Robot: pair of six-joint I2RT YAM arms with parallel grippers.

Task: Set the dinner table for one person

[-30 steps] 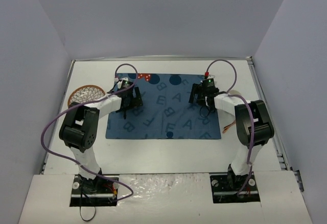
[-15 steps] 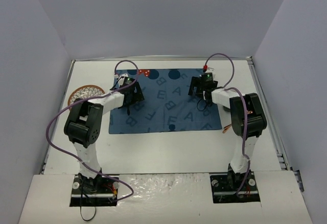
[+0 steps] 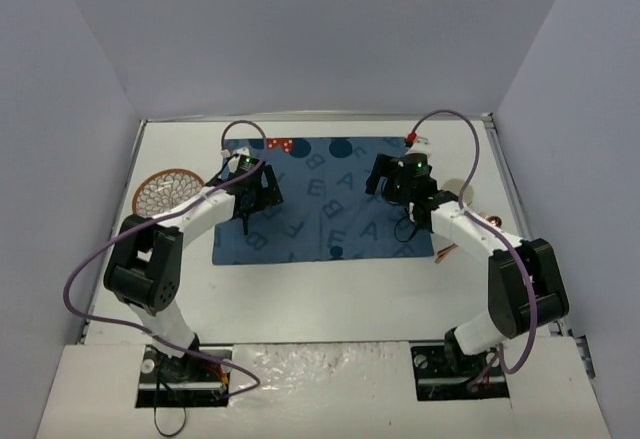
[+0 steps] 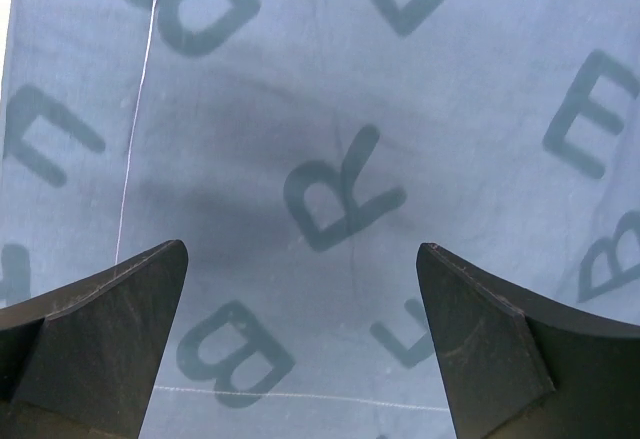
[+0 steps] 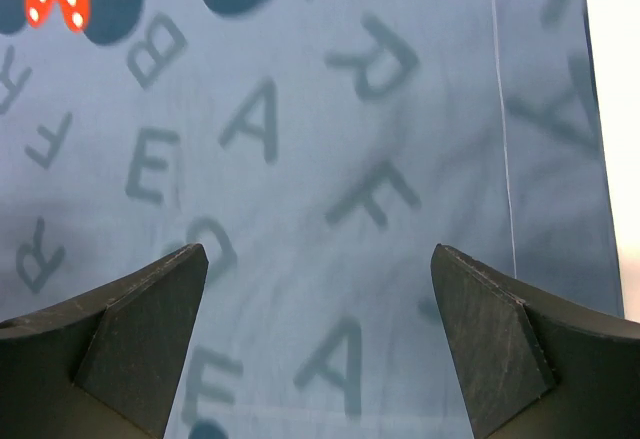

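The dinner table (image 3: pixel 320 299) is the large white tabletop. A dark blue letter-printed placemat (image 3: pixel 320 209) lies flat on it, toward the back. My left gripper (image 3: pixel 250 194) is open and empty above the mat's left part; the left wrist view shows its fingers (image 4: pixel 110 329) wide apart over the letters, with the gripper (image 4: pixel 300 249) holding nothing. My right gripper (image 3: pixel 392 181) is open and empty above the mat's right part. The right wrist view shows the right gripper (image 5: pixel 318 249) with bare cloth (image 5: pixel 380 109) between its fingers.
A round copper wire mat (image 3: pixel 165 191) lies left of the placemat. Copper cutlery (image 3: pixel 447 250) and a pale round object (image 3: pixel 462 190) lie right of it, partly hidden by my right arm. Grey walls enclose the table on three sides.
The placemat has slid a little toward the far edge of the table. Both arms have shifted their elbows, while both grippers stay over the mat's two ends.
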